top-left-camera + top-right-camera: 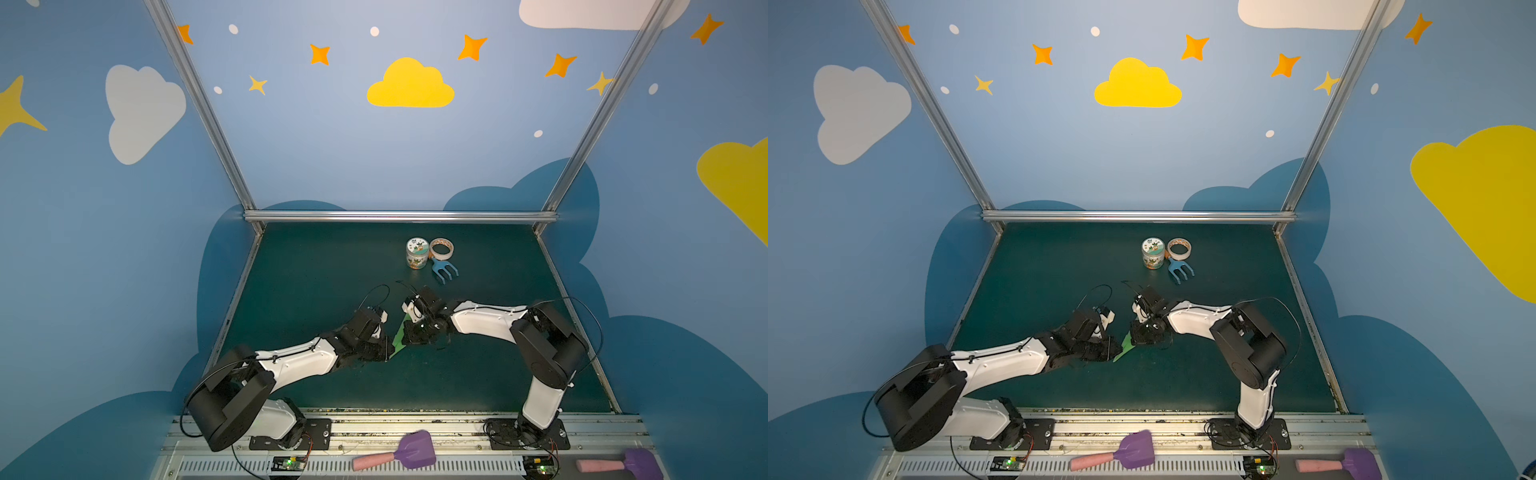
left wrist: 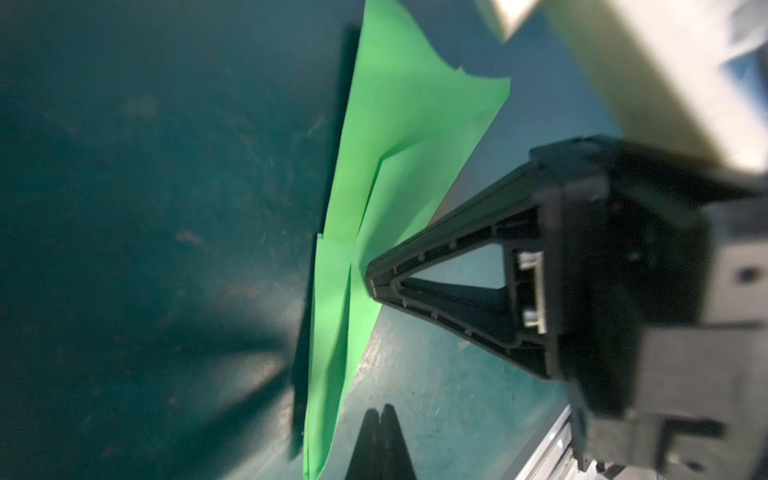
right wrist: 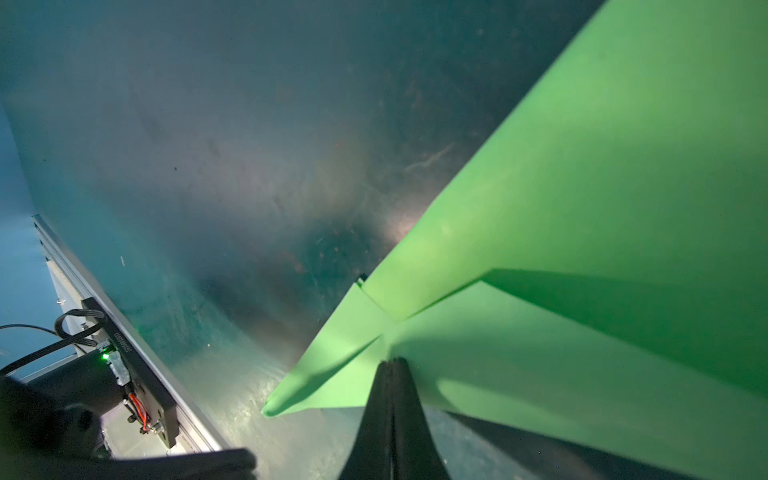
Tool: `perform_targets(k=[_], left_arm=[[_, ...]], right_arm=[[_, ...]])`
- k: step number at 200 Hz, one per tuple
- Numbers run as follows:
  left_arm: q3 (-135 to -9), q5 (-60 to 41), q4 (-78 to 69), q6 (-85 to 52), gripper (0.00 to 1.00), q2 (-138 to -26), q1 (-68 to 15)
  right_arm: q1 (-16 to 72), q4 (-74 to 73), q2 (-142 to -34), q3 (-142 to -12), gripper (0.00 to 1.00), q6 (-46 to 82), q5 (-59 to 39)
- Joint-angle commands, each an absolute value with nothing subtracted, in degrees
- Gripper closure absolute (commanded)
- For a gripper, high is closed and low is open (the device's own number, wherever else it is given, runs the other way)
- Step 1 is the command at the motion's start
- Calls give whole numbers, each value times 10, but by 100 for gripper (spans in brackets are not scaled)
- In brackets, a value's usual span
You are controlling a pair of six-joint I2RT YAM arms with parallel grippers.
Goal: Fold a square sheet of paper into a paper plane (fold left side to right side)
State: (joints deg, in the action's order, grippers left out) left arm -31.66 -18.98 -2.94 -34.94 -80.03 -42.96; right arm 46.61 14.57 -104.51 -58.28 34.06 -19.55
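The square sheet of paper [image 1: 399,337] [image 1: 1125,347] is bright green and lies on the dark green table, creased into a narrow pointed dart with layered flaps, like a paper plane. It shows large in the left wrist view [image 2: 374,166] and the right wrist view [image 3: 582,208]. My right gripper [image 3: 392,361] is shut, and its closed tip [image 2: 370,277] rests on the paper where the flaps meet. My left gripper [image 2: 380,409] is shut too, just beside the paper's long edge near its pointed end, holding nothing. In both top views the wrists hide most of the paper.
Behind the grippers stand a small printed jar [image 1: 417,253], a roll of tape [image 1: 441,248] and a blue toy rake [image 1: 445,271]. Two purple shovels with pink handles [image 1: 399,455] [image 1: 623,463] lie on the front rail. Metal frame bars [image 1: 399,216] border the table.
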Motion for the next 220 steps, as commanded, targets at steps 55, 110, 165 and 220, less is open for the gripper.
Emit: perform_targets(k=[55, 110, 165, 220], left_arm=[[-330, -190, -52, -336, 97, -834, -437], [-321, -180, -67, -336, 97, -863, -437], [-297, -172, -85, -345, 97, -871, -437], [-264, -149, -95, -359, 97, -849, -436]], right_arm=[[468, 150, -1054, -575, 100, 337, -180], [468, 151, -1051, -572, 100, 336, -178], [467, 150, -1052, -570, 100, 337, -179], [466, 153, -1054, -570, 100, 334, -177]])
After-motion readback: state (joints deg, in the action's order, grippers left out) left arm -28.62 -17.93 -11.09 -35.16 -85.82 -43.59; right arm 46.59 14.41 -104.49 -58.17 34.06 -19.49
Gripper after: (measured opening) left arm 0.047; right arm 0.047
